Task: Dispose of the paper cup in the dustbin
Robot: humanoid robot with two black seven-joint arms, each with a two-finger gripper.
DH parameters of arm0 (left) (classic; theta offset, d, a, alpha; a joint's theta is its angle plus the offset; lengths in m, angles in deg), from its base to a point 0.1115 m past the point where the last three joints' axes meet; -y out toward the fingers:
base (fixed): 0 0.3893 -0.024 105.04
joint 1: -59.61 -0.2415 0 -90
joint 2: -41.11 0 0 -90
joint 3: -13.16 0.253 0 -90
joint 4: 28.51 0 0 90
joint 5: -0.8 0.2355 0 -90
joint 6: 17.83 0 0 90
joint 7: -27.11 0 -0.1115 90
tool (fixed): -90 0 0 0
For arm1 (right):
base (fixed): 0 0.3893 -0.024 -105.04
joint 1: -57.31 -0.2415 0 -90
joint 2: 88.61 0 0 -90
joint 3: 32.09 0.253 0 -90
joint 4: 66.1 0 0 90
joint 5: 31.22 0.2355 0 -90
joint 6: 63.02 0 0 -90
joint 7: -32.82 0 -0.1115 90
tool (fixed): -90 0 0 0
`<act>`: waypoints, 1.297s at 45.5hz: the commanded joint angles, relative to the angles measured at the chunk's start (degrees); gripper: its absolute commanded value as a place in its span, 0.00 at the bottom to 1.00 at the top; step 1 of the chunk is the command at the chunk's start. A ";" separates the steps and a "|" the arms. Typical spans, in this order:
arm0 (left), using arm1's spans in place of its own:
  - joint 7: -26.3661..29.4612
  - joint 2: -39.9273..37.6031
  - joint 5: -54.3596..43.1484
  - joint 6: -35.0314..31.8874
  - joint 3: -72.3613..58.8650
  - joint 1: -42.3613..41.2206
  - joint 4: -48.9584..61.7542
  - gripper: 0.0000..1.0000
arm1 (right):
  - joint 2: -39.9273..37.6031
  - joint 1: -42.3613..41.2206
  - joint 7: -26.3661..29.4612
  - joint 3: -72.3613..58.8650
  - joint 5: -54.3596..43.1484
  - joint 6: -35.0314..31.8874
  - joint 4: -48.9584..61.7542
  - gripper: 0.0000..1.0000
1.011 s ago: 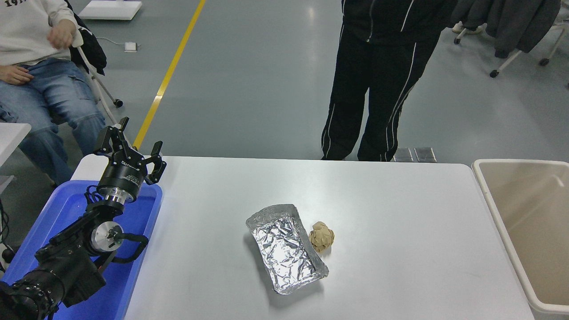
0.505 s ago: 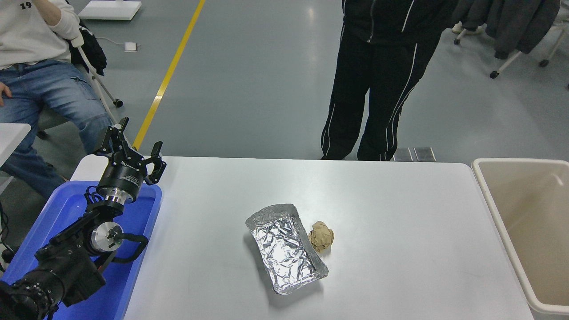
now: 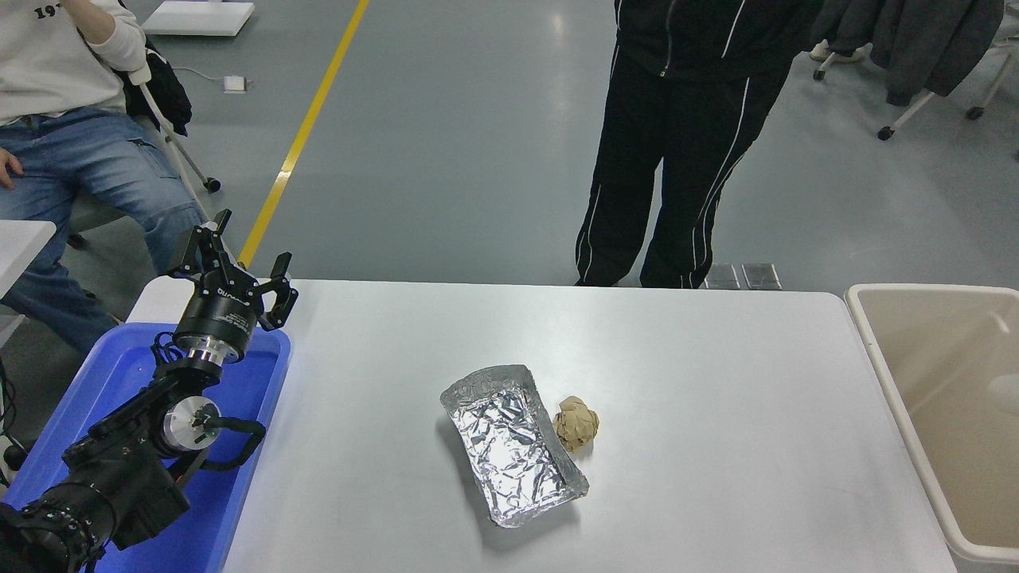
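White laminate covers the large rectangular table that fills the lower frame. A large beige rectangular plastic dustbin with a thick rim stands against its right edge, cut off by the frame. At lower left sits a blue plastic tub. The black left arm is parked over the tub, and the left gripper points toward the upper right with its fingers spread and holding nothing. The right arm is out of view.

At the table's centre lies a crinkled silver foil tray, with a crumpled brown paper ball just beside its right edge. No small cream-white paper cup stands anywhere on the table. A faint pale shape inside the dustbin at the far right may be the cup, though it is too indistinct to confirm. If so, it lies across the whole table from the left gripper, and the disposal is still under way.
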 commanded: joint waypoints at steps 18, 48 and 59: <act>0.00 0.00 0.00 0.00 0.00 0.00 0.02 1.00 | 2.86 0.19 -0.13 2.86 0.17 5.71 -0.89 0.99; 0.00 0.00 0.00 0.00 0.00 0.00 -0.06 1.00 | -0.92 -16.86 -0.48 25.98 0.17 5.89 -12.75 0.99; 0.00 0.00 0.00 0.00 0.00 0.00 -0.06 1.00 | -4.70 -17.75 -0.48 50.55 -0.88 5.71 -32.69 0.99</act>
